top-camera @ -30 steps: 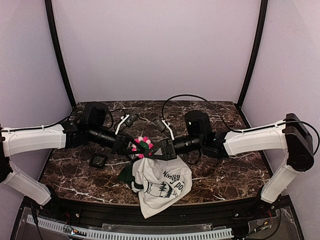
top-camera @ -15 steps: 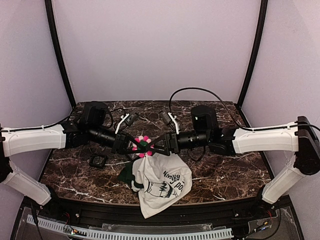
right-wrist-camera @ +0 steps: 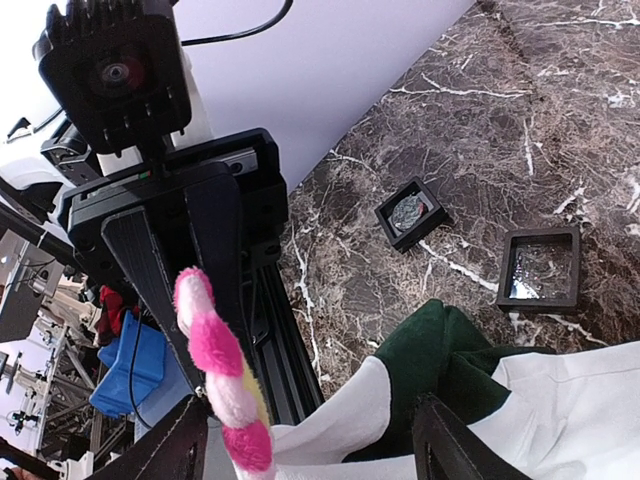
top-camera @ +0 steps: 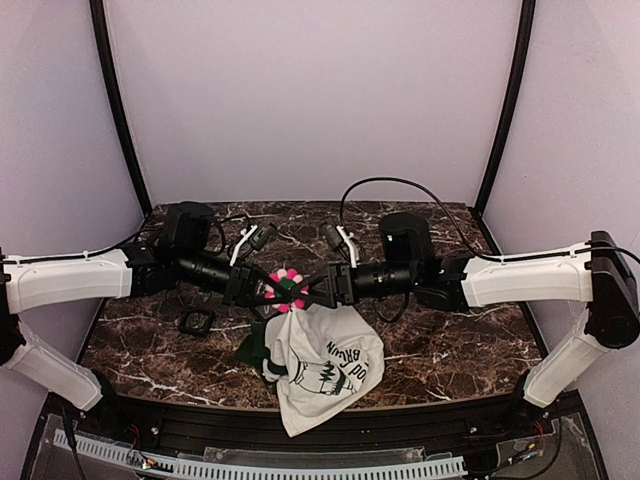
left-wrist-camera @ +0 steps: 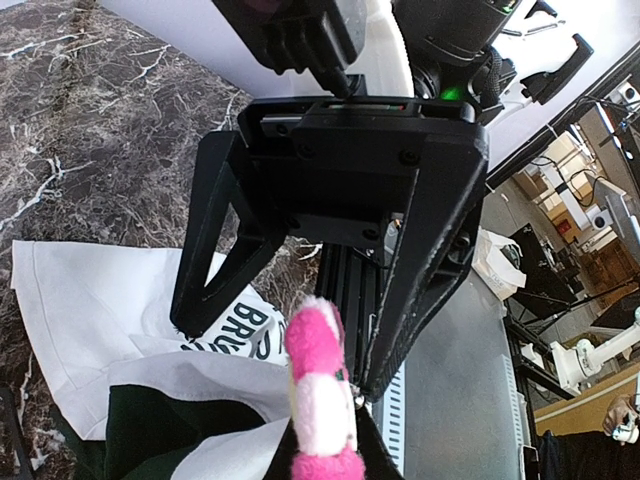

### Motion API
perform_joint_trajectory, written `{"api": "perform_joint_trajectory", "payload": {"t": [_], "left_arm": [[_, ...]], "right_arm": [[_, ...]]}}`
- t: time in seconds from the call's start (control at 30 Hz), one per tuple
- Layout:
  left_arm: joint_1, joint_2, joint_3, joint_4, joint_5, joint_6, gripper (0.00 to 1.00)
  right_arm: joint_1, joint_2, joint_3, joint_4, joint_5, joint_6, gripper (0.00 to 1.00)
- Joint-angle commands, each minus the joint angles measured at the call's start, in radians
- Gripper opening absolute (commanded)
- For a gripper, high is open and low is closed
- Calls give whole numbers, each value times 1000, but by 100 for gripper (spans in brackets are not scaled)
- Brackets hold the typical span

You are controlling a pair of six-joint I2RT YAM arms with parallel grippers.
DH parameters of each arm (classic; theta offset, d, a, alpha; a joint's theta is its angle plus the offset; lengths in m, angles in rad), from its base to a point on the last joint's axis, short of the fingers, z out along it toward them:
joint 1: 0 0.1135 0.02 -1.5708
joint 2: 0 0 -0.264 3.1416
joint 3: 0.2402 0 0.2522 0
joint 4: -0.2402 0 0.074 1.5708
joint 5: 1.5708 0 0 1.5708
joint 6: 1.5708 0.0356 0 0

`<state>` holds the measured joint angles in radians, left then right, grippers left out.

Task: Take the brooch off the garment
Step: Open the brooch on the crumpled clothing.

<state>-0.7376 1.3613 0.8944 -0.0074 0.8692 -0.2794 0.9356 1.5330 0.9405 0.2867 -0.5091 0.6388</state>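
The brooch [top-camera: 286, 288], attached to the garment [top-camera: 330, 362], is gripped by the left jaws above the worktop [top-camera: 450, 345]; the right jaws are held open just beside it.

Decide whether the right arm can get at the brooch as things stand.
Probably yes: the right gripper is open and faces the brooch with nothing between them, though the shut left gripper seems to grip it.

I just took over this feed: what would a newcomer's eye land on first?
The pink-and-white brooch at centre, pinched in the shut left claw while the open right claw faces it from the other side. Just below, the white garment with black lettering lies bunched, reaching the near edge of the table.
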Motion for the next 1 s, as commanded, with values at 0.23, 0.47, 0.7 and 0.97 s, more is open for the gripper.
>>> {"api": "perform_joint_trajectory", "payload": {"t": [0.23,0.47,0.7,0.97], "left_arm": [[0,-29,-15,25,8,3,1],[0,-22,-14,28,17,-1,1],[1,-8,-7,14,7,-1,1],[1,4,7,-30,-24,14,1]], "right_arm": [[-30,-11,-26,28,56,30,70],[-29,16,1,33,25,28,70],[-22,32,25,57,-27,16,69],[-11,22,15,106,-84,9,69]]}}
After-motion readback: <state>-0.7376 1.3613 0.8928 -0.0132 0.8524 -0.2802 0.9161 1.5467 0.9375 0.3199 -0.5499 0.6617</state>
